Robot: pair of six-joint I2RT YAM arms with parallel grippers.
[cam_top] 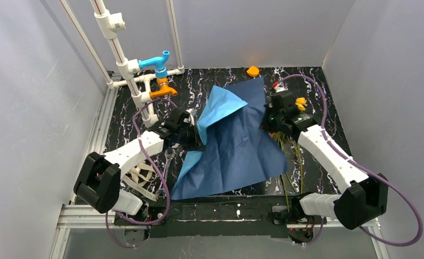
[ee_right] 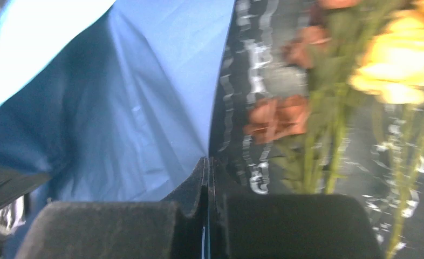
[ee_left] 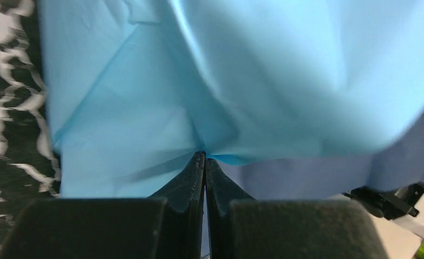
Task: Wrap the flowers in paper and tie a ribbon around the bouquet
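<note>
The dark blue paper [cam_top: 237, 145] lies spread over the middle of the dark marbled table. Its left part is lifted and folded over toward the centre. My left gripper [cam_top: 192, 136] is shut on that raised fold, and the left wrist view shows its tips [ee_left: 205, 156] pinching the paper [ee_left: 199, 81]. My right gripper [cam_top: 269, 121] is shut on the paper's right edge [ee_right: 145, 108], with a blue sliver between its closed tips [ee_right: 209, 162]. The flowers [cam_top: 292, 156] lie on the table just right of the paper, with yellow and pink heads [ee_right: 328, 102]. The cream ribbon [cam_top: 139, 178] lies under my left arm.
A metal wrench [cam_top: 166, 164] lies by the paper's lower left corner. A white pipe frame with blue and orange fittings [cam_top: 156, 75] stands at the back left. A small orange piece [cam_top: 252, 70] sits at the back edge. Grey walls close in three sides.
</note>
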